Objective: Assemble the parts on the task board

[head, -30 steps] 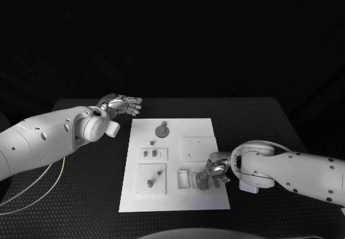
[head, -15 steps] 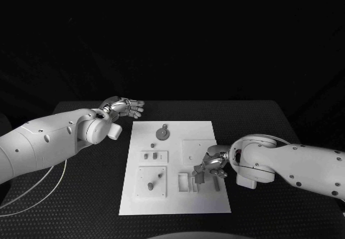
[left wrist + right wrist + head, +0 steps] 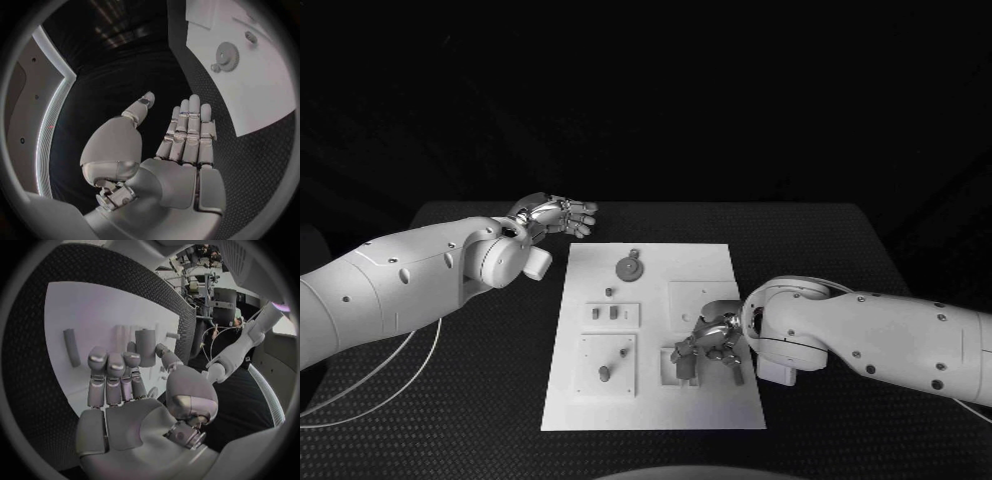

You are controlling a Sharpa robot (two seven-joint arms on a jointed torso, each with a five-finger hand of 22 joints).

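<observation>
Right hand (image 3: 708, 345): moved inward over the near right part of the white board (image 3: 711, 262), now above the open white tray, fingers apart, holding a grey cylinder between thumb and finger, likely placing it in the tray; left hand (image 3: 557, 215): flat, unloaded, off the board's far left corner.
</observation>
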